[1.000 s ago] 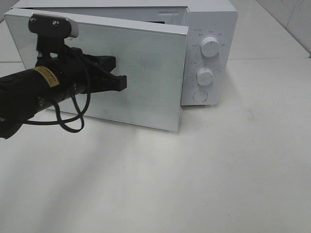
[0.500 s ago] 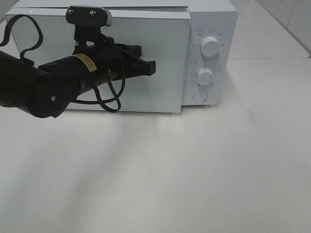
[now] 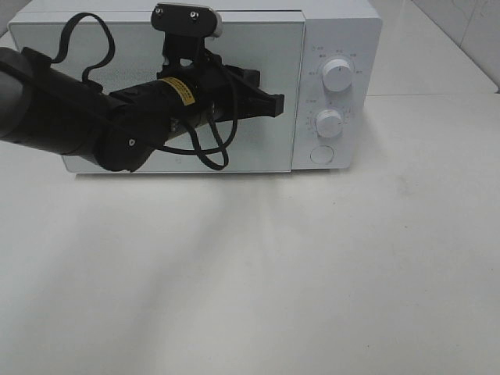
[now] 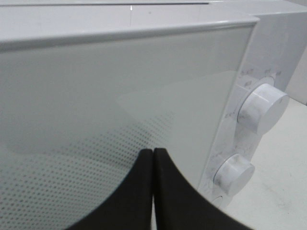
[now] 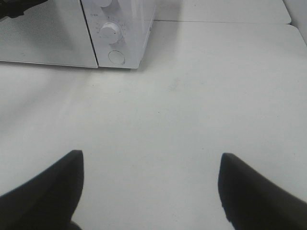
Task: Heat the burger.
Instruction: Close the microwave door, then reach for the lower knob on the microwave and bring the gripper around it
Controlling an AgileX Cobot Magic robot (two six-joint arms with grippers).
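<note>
1. A white microwave (image 3: 336,47) stands at 12 o'clock on a white table (image 3: 312,273), its front facing the high camera
2. Its pale glass door (image 3: 258,47) lies flush with the front, closed, with a fine dot pattern over the lower glass
3. At 3 o'clock from the door is the control panel: an upper knob (image 3: 337,74), a lower knob (image 3: 330,123) at 6 o'clock from it, and a round button (image 3: 321,155) below both
4. The burger shows in no view, so its look and place cannot be told
5. A black arm (image 3: 70,117) comes in from 9 o'clock across the door, with a black cable (image 3: 211,156) looping under it
6. The left gripper (image 3: 275,105) is clenched, its two black fingers pressed together with nothing between them
7. Its tips sit right in front of the door's 3 o'clock edge, level with the gap between the knobs; contact with the glass cannot be told
8. The right gripper (image 5: 151,154) is spread wide and empty over bare table, well apart from the microwave, which lies at its 11 o'clock
</note>
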